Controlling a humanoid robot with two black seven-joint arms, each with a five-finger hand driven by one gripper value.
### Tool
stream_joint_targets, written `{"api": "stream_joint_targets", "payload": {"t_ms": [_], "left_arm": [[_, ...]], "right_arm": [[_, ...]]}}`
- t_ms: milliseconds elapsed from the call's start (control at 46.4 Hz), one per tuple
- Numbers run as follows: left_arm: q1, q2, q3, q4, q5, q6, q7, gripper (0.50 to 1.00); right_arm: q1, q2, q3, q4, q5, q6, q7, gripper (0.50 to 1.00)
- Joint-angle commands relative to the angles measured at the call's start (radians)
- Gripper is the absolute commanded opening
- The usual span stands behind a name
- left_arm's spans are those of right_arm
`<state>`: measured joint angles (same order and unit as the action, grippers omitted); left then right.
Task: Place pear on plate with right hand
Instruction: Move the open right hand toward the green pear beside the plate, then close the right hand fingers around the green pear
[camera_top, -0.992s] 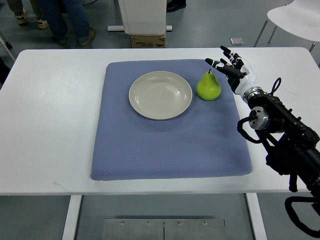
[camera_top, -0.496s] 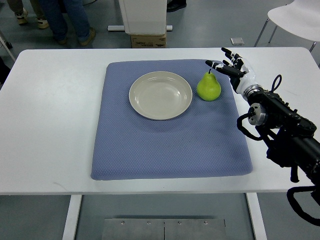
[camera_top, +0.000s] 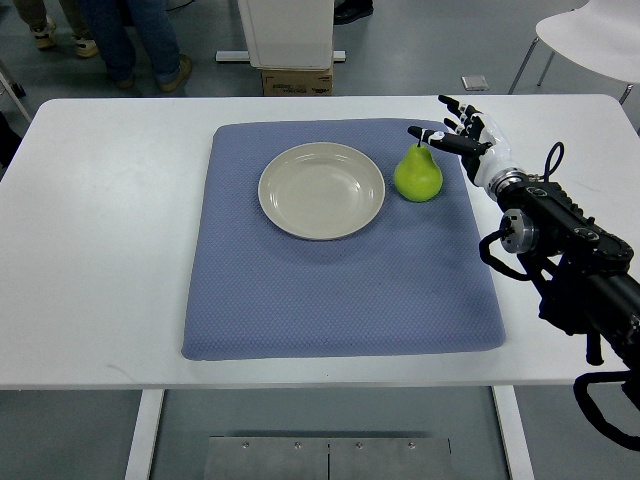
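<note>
Pear (camera_top: 418, 175) upright on blue mat (camera_top: 340, 290), just right of empty plate (camera_top: 321, 190). Right hand (camera_top: 468, 140) beside it, fingers (camera_top: 432, 135) spread over the stem, gripping nothing.

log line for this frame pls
phase: pre-grasp | right hand: open, beside pear top, no grasp | pear: upright on mat, right of plate | plate: empty | left: not visible
</note>
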<state>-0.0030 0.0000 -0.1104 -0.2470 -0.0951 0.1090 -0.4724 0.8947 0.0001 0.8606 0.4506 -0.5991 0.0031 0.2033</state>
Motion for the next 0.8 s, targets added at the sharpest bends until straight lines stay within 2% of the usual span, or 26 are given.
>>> {"api": "stream_joint_targets", "payload": {"t_ms": [0, 474, 668, 776], "left_arm": [[0.000, 0.000, 0.000, 0.000, 0.000, 0.000, 0.000, 1.000], [0.000, 0.000, 0.000, 0.000, 0.000, 0.000, 0.000, 1.000], [0.000, 0.000, 0.000, 0.000, 0.000, 0.000, 0.000, 1.000], [0.000, 0.000, 0.000, 0.000, 0.000, 0.000, 0.000, 1.000]], "right_arm": [[0.000, 0.000, 0.000, 0.000, -0.025, 0.017, 0.010, 1.000], [-0.026, 0.000, -0.049, -0.010, -0.130, 0.081, 0.077, 1.000], [-0.026, 0.000, -0.049, -0.049, -0.149, 0.080, 0.082, 0.995], [-0.020, 0.000, -0.049, -0.104, -0.179, 0.080, 0.114, 0.995]]}}
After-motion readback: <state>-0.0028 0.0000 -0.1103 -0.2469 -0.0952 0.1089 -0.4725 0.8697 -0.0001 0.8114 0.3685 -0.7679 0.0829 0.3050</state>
